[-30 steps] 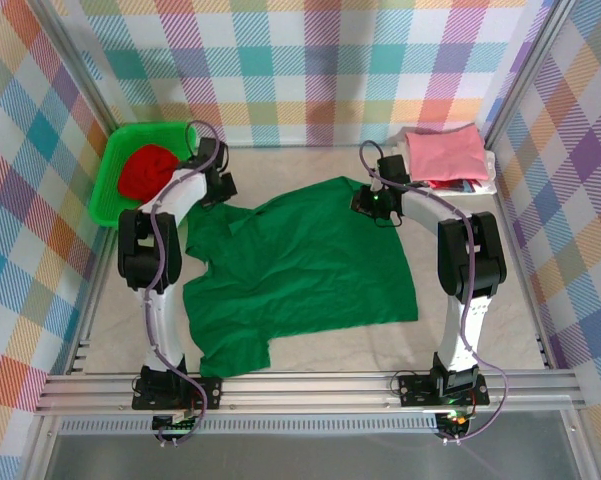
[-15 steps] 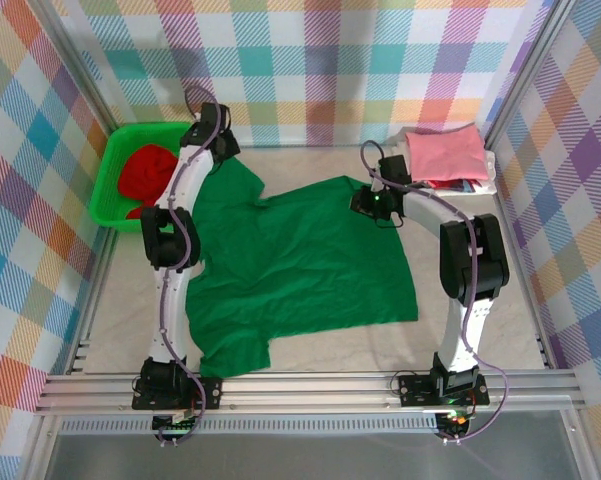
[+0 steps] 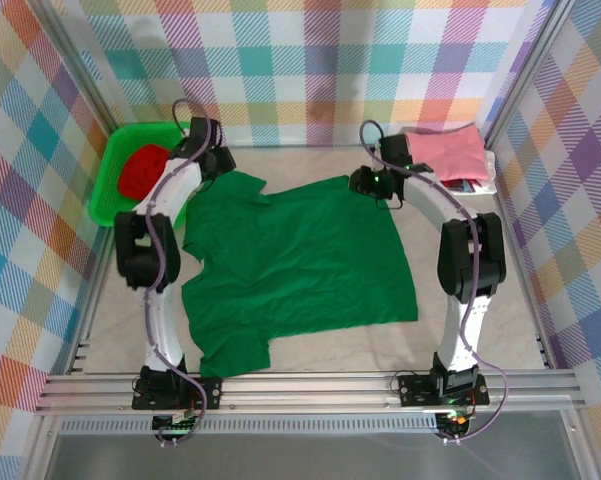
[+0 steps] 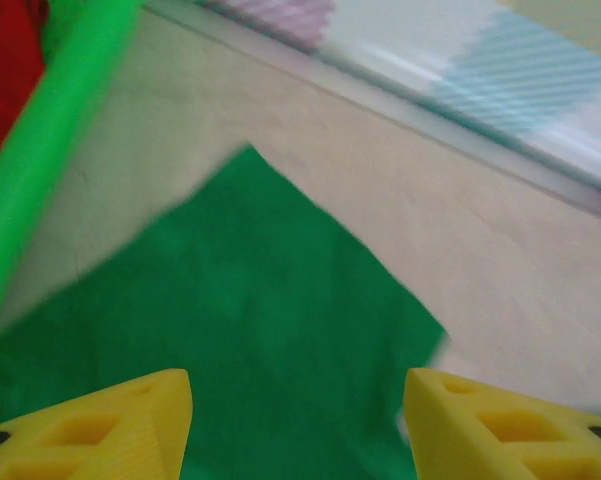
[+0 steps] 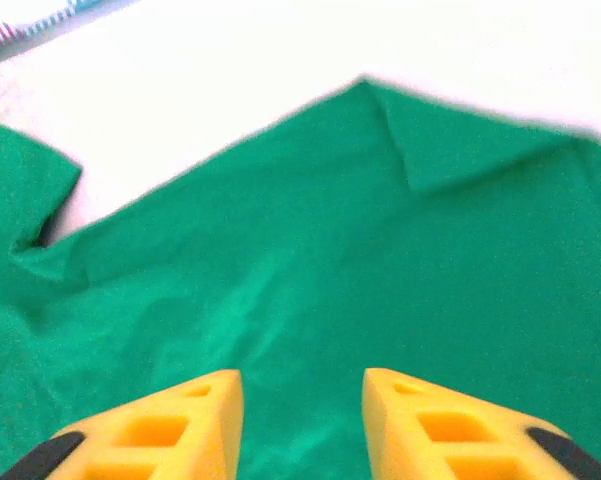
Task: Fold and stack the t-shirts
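The dark green t-shirt (image 3: 300,265) lies spread flat in the middle of the table, with one sleeve stretched toward the back left. My left gripper (image 3: 217,165) hovers over that sleeve (image 4: 250,330); in the left wrist view the gripper (image 4: 298,420) is open with nothing between its yellow fingers. My right gripper (image 3: 364,183) is over the shirt's far right corner. In the right wrist view it (image 5: 302,420) is open above the green cloth (image 5: 380,250), holding nothing. A red t-shirt (image 3: 140,170) lies bunched in the basket. A folded pink t-shirt (image 3: 445,152) rests at the back right.
The bright green plastic basket (image 3: 108,195) stands at the back left; its rim (image 4: 40,170) runs close to the left gripper. Under the pink shirt, other folded cloth (image 3: 472,184) peeks out. Checked walls enclose the table on three sides.
Both grippers have opened and let go of the green shirt. The left arm carried the sleeve out toward the back left and laid it flat. The right gripper moved slightly back.
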Controlling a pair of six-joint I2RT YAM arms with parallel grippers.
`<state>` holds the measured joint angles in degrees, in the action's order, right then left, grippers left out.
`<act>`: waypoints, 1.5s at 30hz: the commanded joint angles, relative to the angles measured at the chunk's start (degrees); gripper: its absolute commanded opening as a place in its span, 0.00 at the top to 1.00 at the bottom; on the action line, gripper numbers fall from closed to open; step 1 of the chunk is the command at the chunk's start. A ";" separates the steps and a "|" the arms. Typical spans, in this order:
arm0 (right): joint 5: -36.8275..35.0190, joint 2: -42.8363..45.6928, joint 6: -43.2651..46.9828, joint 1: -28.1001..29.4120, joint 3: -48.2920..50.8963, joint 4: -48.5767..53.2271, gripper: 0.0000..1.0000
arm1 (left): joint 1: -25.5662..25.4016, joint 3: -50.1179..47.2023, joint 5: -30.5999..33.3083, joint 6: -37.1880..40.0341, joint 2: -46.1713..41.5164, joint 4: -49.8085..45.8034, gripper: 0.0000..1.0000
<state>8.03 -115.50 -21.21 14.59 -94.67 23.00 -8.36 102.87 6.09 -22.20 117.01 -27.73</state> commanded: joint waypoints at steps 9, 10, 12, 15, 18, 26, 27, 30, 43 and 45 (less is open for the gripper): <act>-8.89 -22.76 14.54 0.66 -31.02 17.28 0.52 | -4.82 -30.86 -6.92 -5.49 -11.25 11.29 0.41; -9.26 -24.23 15.83 0.74 -32.89 17.51 0.51 | -4.82 -31.46 -6.80 -5.25 -10.75 11.29 0.40; -9.20 -27.35 17.98 0.88 -36.81 18.59 0.51 | -4.87 -31.16 -6.32 -4.57 -9.01 10.73 0.39; -11.68 -33.42 20.53 0.87 -45.54 23.31 0.51 | -4.82 -29.57 -5.92 -3.21 -6.32 10.05 0.38; -11.88 -38.91 21.02 0.95 -54.53 27.81 0.54 | -4.82 -27.71 -5.73 -2.75 -4.26 9.82 0.38; -17.13 -40.76 20.08 1.75 -56.84 27.87 0.60 | -4.82 -25.40 -7.49 -2.77 -2.19 9.17 0.37; -18.11 -40.66 19.83 1.82 -56.84 28.52 0.55 | -4.82 -25.57 -7.41 -2.74 -2.37 9.10 0.37; -19.39 -40.68 18.84 1.74 -56.85 29.21 0.65 | -4.82 -25.66 -7.24 -2.36 -2.78 8.56 0.37; -22.63 -38.65 16.98 -0.26 -57.18 21.84 1.00 | -4.82 -26.39 -6.90 -1.93 -3.02 8.66 0.37; -22.62 -38.54 18.63 -0.32 -57.15 19.50 1.00 | -4.82 -26.57 -6.52 -1.93 -3.26 8.74 0.36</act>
<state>-13.93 -155.72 -3.97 14.63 -149.69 46.63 -13.47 76.75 -0.84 -25.26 114.59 -17.98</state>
